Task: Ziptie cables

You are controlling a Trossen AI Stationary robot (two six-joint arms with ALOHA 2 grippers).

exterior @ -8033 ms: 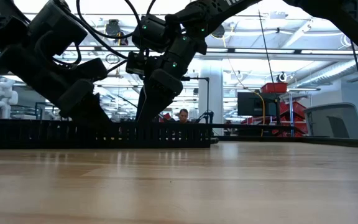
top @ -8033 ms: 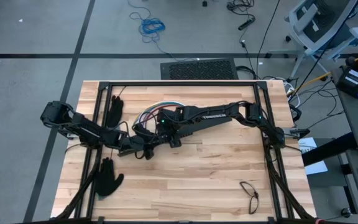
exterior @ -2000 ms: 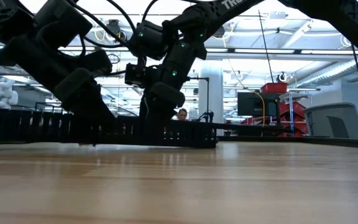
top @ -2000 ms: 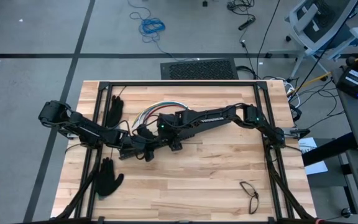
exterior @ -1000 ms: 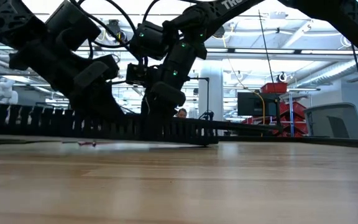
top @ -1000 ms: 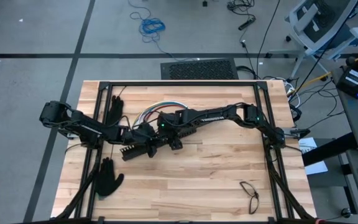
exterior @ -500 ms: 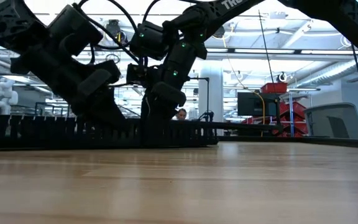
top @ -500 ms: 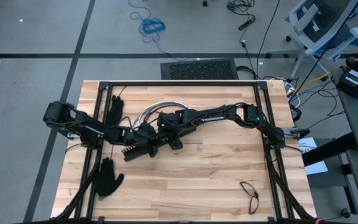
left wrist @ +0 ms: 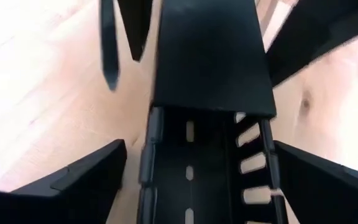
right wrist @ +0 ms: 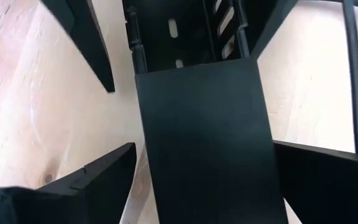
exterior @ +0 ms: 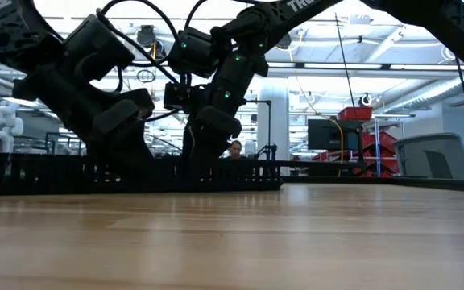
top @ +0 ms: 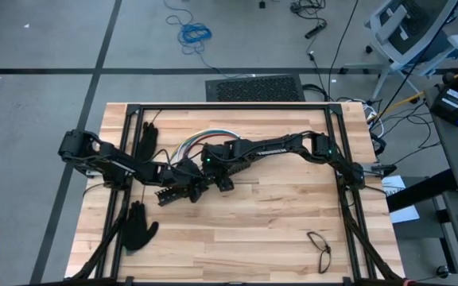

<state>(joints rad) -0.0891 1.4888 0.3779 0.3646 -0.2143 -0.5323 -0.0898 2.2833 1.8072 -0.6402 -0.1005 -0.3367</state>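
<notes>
— What do your four views cover?
— High: you look straight down, far off, on the whole table (top: 277,230). Low: you sit at table-top height, looking level across it into the room.
— The wrists?
— Each looks close down at the slotted black channel (left wrist: 207,155) mid-table, from opposite ends.
</notes>
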